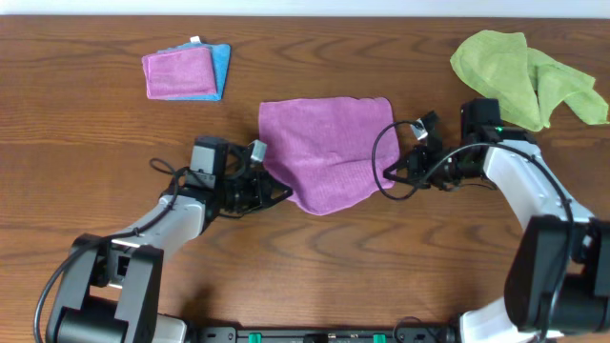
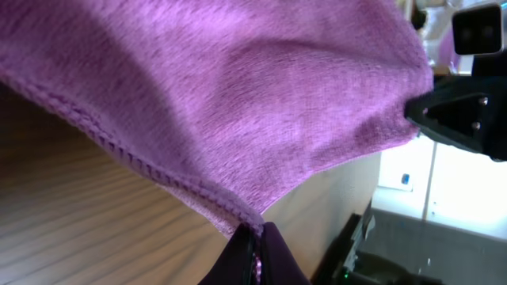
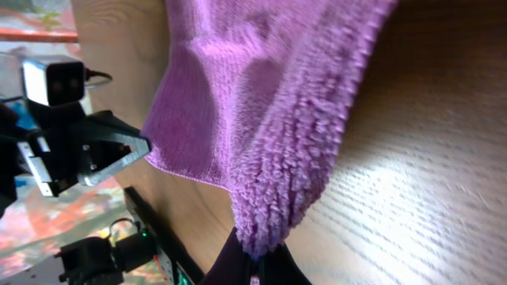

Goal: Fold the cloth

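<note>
The cloth [image 1: 329,152] lies spread out, well apart from the green cloth [image 1: 522,71], toward the robot's left of it. The left gripper [image 1: 284,193] is pinched tight on one near corner and the right gripper [image 1: 386,174] on the other. Likely both hold that edge to carry it over for the fold.

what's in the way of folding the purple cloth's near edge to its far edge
Nothing visible. The left gripper and right gripper have their jaws shut on near corners of the cloth; the green cloth and folded stack lie off to the sides.
</note>
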### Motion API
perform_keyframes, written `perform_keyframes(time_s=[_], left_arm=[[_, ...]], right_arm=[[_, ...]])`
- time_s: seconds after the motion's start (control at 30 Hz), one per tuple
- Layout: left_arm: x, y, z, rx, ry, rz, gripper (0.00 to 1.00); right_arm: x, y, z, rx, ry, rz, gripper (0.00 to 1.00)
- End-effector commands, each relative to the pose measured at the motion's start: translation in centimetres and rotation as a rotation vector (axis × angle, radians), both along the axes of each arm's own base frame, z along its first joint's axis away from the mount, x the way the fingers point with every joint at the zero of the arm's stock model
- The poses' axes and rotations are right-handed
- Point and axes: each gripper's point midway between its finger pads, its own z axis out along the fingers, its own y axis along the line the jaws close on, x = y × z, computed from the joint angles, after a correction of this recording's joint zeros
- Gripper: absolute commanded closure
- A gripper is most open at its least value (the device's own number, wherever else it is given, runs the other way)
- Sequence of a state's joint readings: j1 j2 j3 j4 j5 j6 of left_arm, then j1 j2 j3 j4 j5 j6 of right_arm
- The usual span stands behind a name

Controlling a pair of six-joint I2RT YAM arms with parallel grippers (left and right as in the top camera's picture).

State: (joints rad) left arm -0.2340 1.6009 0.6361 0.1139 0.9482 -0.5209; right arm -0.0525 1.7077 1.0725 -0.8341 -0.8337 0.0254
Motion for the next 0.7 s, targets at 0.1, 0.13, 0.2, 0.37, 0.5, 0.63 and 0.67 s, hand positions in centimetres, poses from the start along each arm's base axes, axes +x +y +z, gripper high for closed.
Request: perform_keyframes(time_s=[0.1, 0.13, 0.2, 0.37, 0.5, 0.63, 0.67], left_arm=[[0.6, -2.6, 2.8, -0.092, -0.026, -0.021, 0.94], [0.6, -2.7, 3.0, -0.093, -0.033, -0.024, 0.94], [0.7, -2.7, 3.4, -0.093, -0.048, -0.021, 0.94], [1.6, -2.2, 3.7, -0.058, -0.088, 0.027, 0.94], [2.4, -2.0, 3.8, -0.041, -0.116, 0.051, 0.94], [4.4, -1.9, 5.3, -0.037, -0.207, 0.091, 0.94], [5.0, -1.8, 5.6, -0.025, -0.225, 0.11, 0.94]], right_arm=[[-0.7, -0.9, 0.7, -0.057, 0.037, -0.033, 0.99], [-0.9, -1.0, 0.5, -0.067, 0.047, -0.033, 0.99], [-1.1, -1.5, 0.1, -0.105, 0.064, -0.04, 0.99], [-0.1, -1.7, 0.0, -0.114, 0.067, -0.097, 0.99], [1.2, -1.8, 0.2, -0.106, 0.045, -0.145, 0.99], [2.5, -1.9, 0.5, -0.096, 0.012, -0.185, 0.98], [3.0, -1.9, 0.6, -0.092, 0.003, -0.198, 0.99]])
